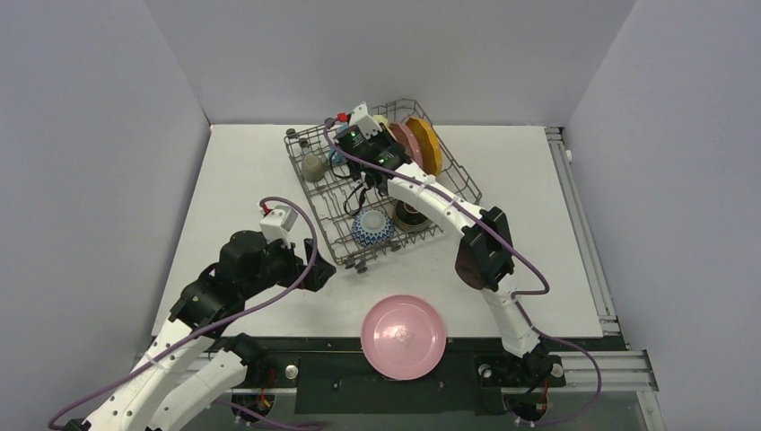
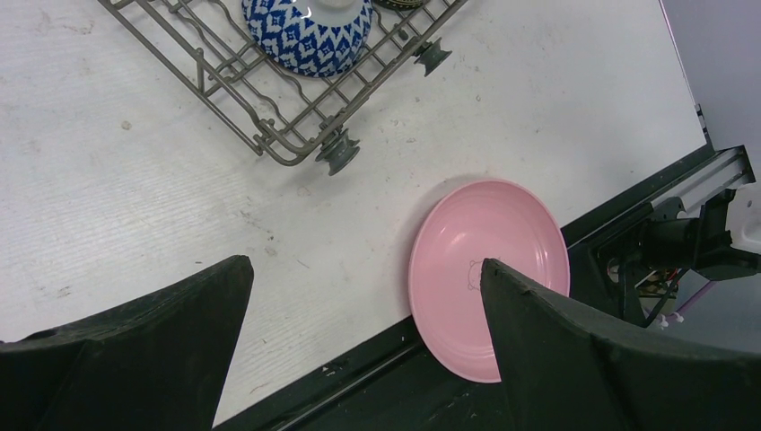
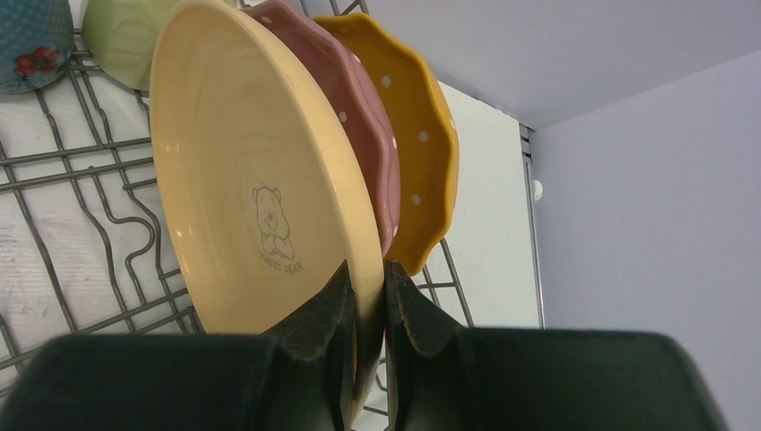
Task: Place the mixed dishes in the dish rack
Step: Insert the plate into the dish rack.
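The dish rack (image 1: pixel 458 184) sits at the table's far middle. In it stand an orange plate (image 1: pixel 428 144), a dark pink plate (image 1: pixel 406 142) and a yellow plate (image 1: pixel 381 120). My right gripper (image 1: pixel 384 133) is inside the rack. In the right wrist view my right gripper (image 3: pixel 366 274) is shut on the rim of the upright yellow plate (image 3: pixel 251 180), beside the dark pink plate (image 3: pixel 372 135) and orange plate (image 3: pixel 422 153). A light pink plate (image 1: pixel 403 336) lies flat at the near table edge. My left gripper (image 1: pixel 325 274) is open and empty, left of the light pink plate (image 2: pixel 489 269).
The rack also holds a blue-white patterned bowl (image 1: pixel 372 227), a dark brown bowl (image 1: pixel 411 215), a grey mug (image 1: pixel 312 168), a blue mug (image 3: pixel 31 36) and a pale-green mug (image 3: pixel 126 27). The rack's wheels (image 2: pixel 339 154) rest on the table. A black rail (image 1: pixel 359 377) runs along the near edge.
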Motion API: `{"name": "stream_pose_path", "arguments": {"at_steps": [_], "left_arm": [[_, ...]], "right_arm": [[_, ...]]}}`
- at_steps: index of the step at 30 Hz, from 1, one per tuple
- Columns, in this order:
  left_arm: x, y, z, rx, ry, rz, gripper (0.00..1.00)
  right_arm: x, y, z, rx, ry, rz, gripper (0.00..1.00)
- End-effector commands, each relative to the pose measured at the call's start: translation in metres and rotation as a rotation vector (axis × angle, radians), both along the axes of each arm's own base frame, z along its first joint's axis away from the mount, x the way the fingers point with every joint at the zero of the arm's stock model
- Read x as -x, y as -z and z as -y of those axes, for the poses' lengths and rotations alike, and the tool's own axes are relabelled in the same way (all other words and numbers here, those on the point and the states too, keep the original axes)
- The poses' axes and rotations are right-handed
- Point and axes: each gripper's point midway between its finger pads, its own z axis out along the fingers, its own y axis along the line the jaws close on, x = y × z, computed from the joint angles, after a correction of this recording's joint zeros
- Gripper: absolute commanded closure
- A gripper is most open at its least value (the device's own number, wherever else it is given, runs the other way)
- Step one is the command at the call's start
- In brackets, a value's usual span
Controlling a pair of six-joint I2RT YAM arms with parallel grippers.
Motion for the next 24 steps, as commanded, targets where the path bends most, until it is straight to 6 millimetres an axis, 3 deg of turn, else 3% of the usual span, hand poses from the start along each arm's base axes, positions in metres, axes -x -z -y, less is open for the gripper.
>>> {"name": "stream_pose_path", "arguments": {"at_steps": [1, 24], "left_arm": [[-0.008, -0.009, 0.005, 0.028, 0.016, 0.047, 0.04], [-0.017, -0.006, 0.001, 0.044, -0.001, 0.025, 0.04]], "right_arm": [[-0.012, -0.026, 0.001, -0.039, 0.020, 0.080, 1.00], [-0.024, 0.015, -0.013, -0.034, -0.010, 0.027, 1.00]]}}
